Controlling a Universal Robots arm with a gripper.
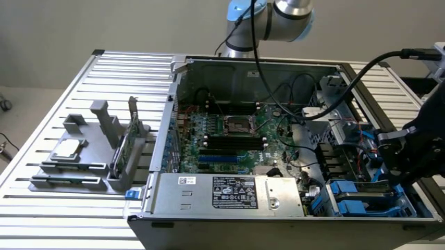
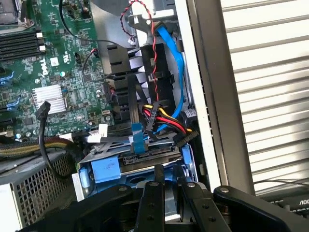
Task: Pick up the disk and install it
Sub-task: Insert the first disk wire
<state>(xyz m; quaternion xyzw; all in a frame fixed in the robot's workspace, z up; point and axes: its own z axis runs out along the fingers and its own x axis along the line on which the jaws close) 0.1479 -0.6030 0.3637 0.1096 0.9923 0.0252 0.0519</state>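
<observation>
The flat silver-grey metal disk with blue plastic rails [image 2: 145,162] lies straight ahead of the black gripper [image 2: 169,188]. Its long axis runs left to right, and the narrow-set fingers appear to pinch its near edge.

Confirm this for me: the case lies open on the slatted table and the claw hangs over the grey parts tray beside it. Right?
No. The claw hangs over the blue-railed disk in the case's corner bay, not over the grey parts tray, as the exterior view shows. The case does lie open on the slatted table.
</observation>
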